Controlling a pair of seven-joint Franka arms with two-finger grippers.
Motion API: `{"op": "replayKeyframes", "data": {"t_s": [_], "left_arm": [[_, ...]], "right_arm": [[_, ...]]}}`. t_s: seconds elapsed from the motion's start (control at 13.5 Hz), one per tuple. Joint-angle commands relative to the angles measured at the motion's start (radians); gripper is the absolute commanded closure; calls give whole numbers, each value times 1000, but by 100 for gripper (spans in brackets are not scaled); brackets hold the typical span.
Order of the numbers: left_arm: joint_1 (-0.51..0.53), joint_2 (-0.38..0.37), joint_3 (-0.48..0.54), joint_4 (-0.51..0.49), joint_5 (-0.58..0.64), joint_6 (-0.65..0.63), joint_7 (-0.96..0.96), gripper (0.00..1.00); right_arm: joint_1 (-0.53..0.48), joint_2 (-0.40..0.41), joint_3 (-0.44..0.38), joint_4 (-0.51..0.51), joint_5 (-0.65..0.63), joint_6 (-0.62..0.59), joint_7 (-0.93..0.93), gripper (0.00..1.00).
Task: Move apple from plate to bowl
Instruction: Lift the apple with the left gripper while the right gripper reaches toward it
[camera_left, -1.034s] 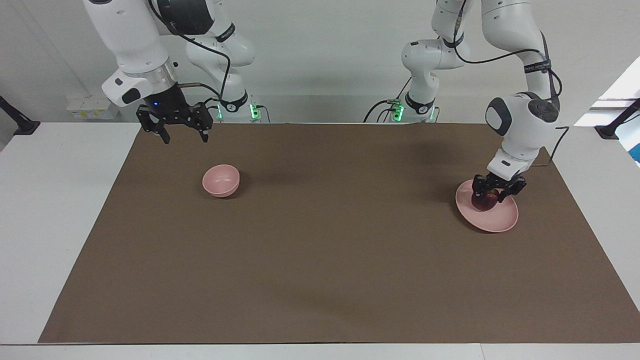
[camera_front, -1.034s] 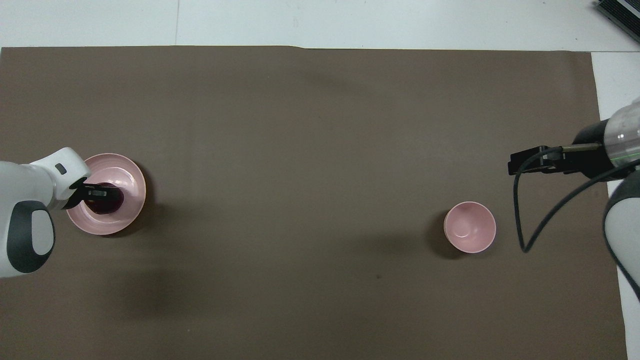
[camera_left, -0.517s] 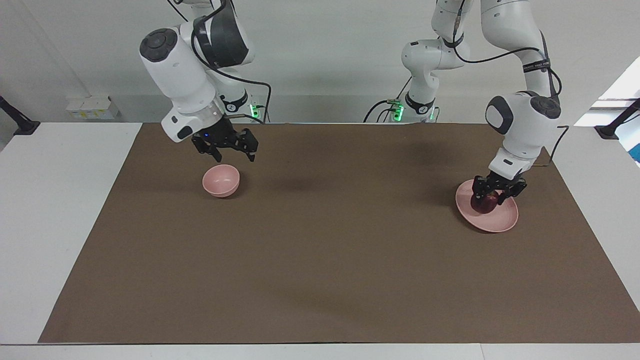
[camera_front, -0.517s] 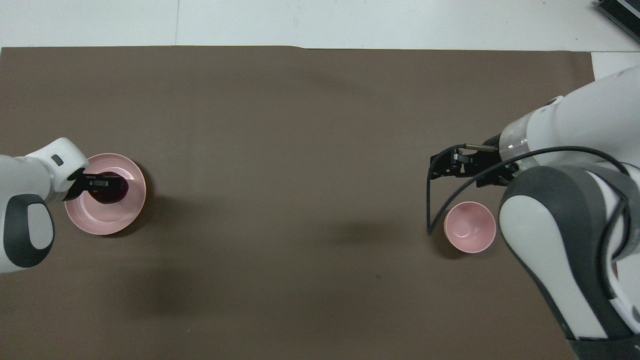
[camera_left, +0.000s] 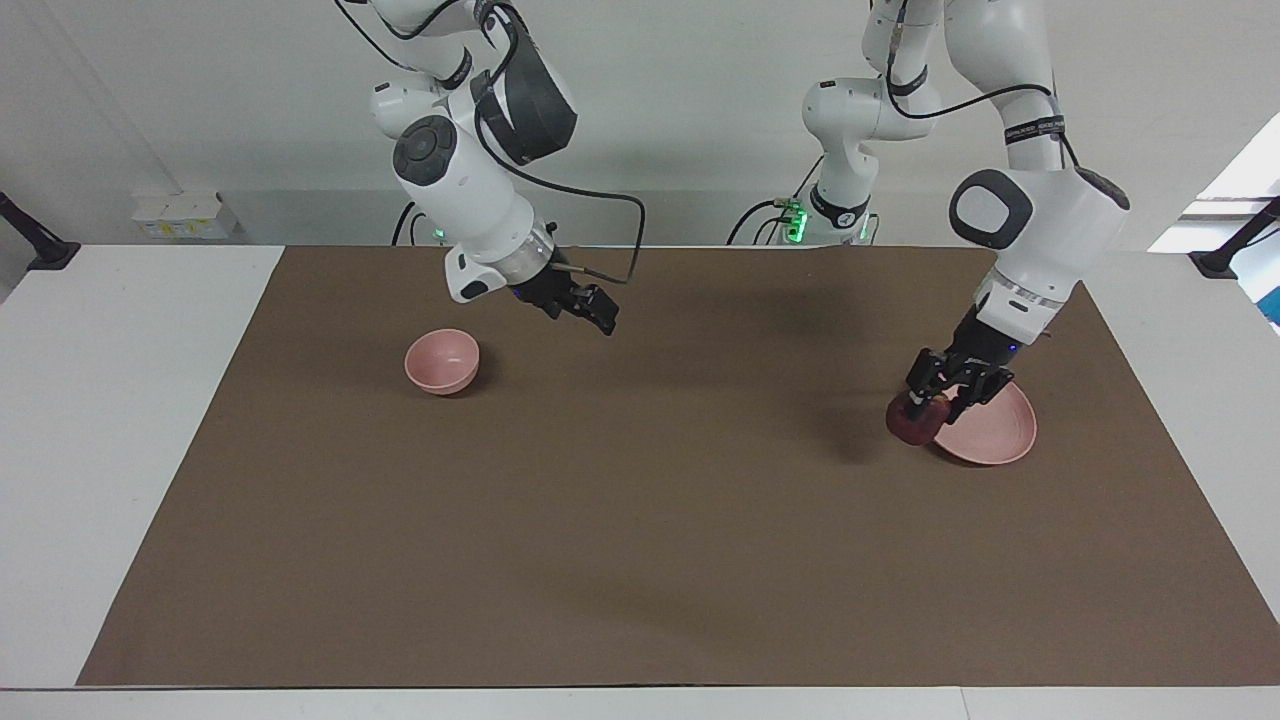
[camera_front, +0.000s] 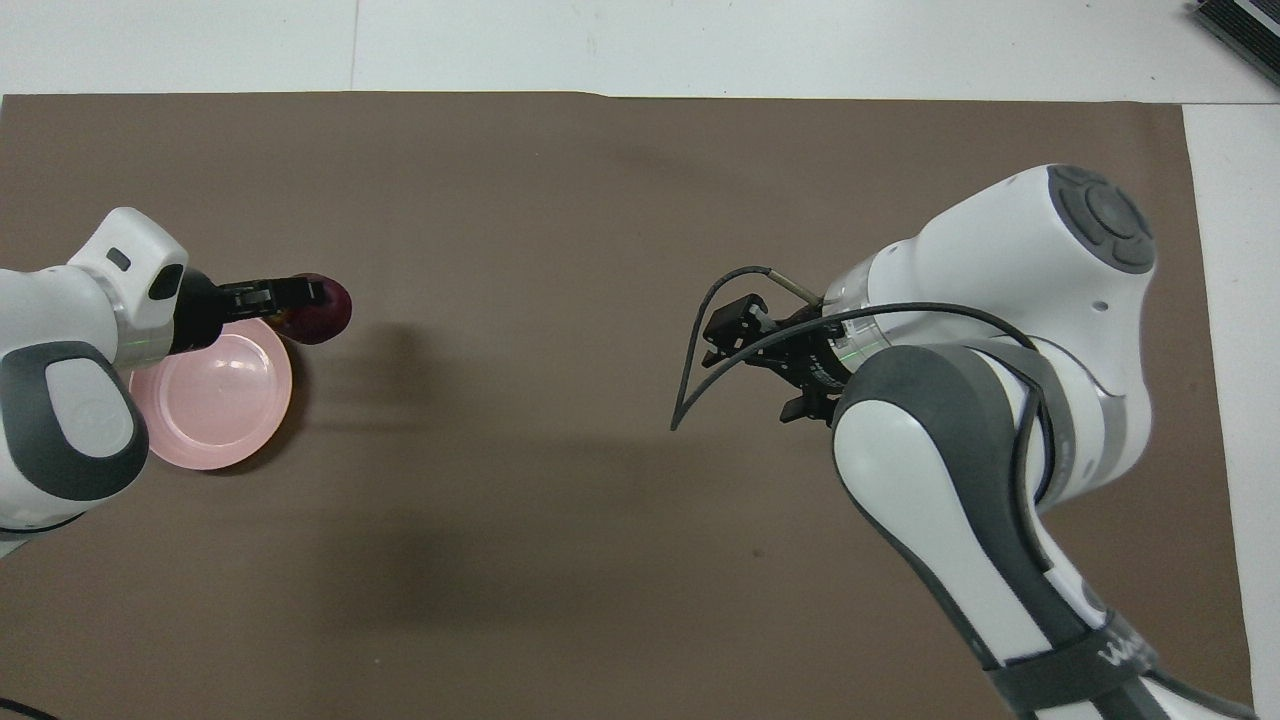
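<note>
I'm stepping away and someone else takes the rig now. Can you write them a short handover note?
Left gripper: shut on the apple, lifted over the plate's rim on the side toward the bowl.
Right gripper: in the air over the mat, beside the bowl, holding nothing.
Done: apple picked off the plate, which lies bare.
Left: pass the apple to the right gripper, which then takes it to the empty bowl at the right arm's end and releases it.

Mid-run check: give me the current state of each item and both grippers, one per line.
apple: held by the left gripper, lifted off the plate, over its rim.
plate: empty, flat on the mat.
bowl: upright, empty.
left gripper: shut on the apple.
right gripper: holds nothing, over the mat beside the bowl.
</note>
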Motion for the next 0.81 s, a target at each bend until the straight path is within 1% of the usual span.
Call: {"op": "replayKeyframes", "data": {"t_s": [0.0,0.07,0.22,0.3,0.37,0.44,0.52,0.66,0.74], "left_arm": [[-39,-7,-46,5,-111,-2,-64,100],[-37,-12,-88,2,-161,9,-72,100],[-37,-16,-152,-7,-250,44,-75,100],[-37,-16,-181,-7,-278,70,-95,100],[-39,-16,-215,-7,-294,101,-121,100],[-39,-16,-246,-7,-295,128,-154,100],[-40,-16,-264,-7,-295,132,-187,100],[-75,-24,-272,-12,-295,135,-228,100],[-92,-24,-274,-11,-295,144,-237,100]], "right_arm": [[4,49,-2,15,114,52,89,0],[16,70,-2,18,161,85,132,0],[67,102,-2,38,200,173,206,0],[81,134,-2,64,235,206,249,0],[82,182,-2,116,273,214,286,0],[84,222,-2,162,286,216,332,0],[85,253,-1,180,278,222,378,0],[90,309,14,228,290,266,444,0],[94,325,21,230,301,283,465,0]]}}
